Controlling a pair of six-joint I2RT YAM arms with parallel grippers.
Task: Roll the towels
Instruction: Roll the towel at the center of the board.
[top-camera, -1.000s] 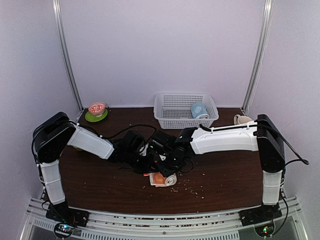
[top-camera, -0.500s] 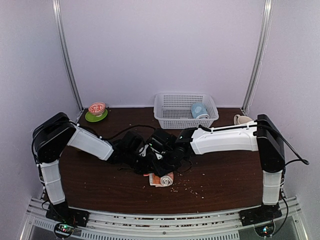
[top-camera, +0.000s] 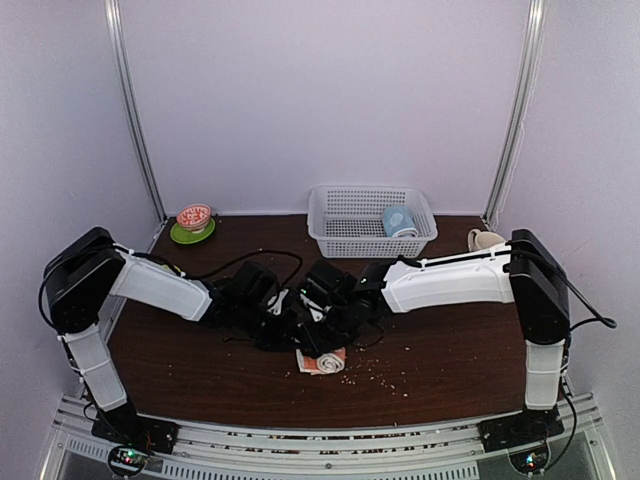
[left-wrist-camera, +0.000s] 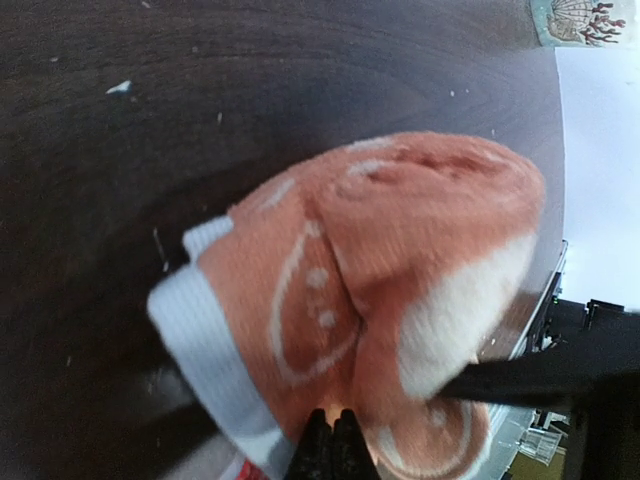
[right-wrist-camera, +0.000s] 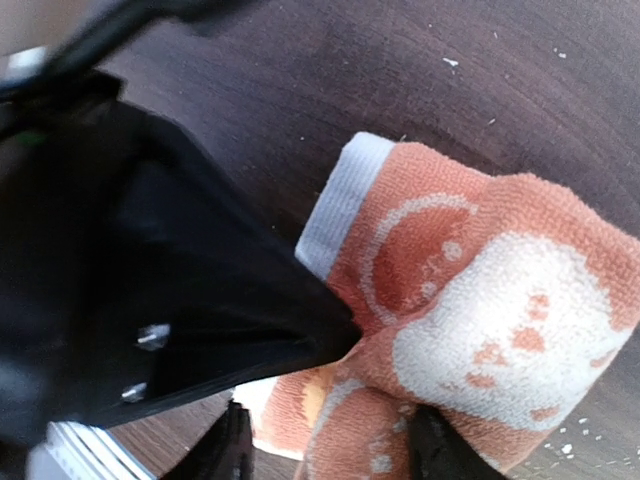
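Observation:
The orange-red towel (top-camera: 322, 362) with white swirls lies bunched and partly rolled on the dark table, near the front middle. In the left wrist view it (left-wrist-camera: 400, 280) fills the middle of the frame. My left gripper (left-wrist-camera: 333, 435) is shut, its tips together and pressed into a crease of the cloth. My right gripper (right-wrist-camera: 330, 455) is open, its fingers (right-wrist-camera: 430, 450) straddling the rolled part of the towel (right-wrist-camera: 480, 300). The left gripper's black finger (right-wrist-camera: 250, 330) pokes in from the left. In the top view both grippers (top-camera: 312, 338) crowd over the towel. A light blue bundle (top-camera: 398, 220), seemingly the other towel, lies in the basket.
A white plastic basket (top-camera: 340, 228) stands at the back middle. A green saucer with a red-patterned bowl (top-camera: 193, 222) sits at the back left, and a pale cup (top-camera: 484, 240) at the back right. Crumbs (top-camera: 385, 378) are scattered right of the towel. Cables trail between the arms.
The right gripper's jaws have spread apart around the towel. The left arm's upper part has swung left. The towel has shifted slightly left and forward.

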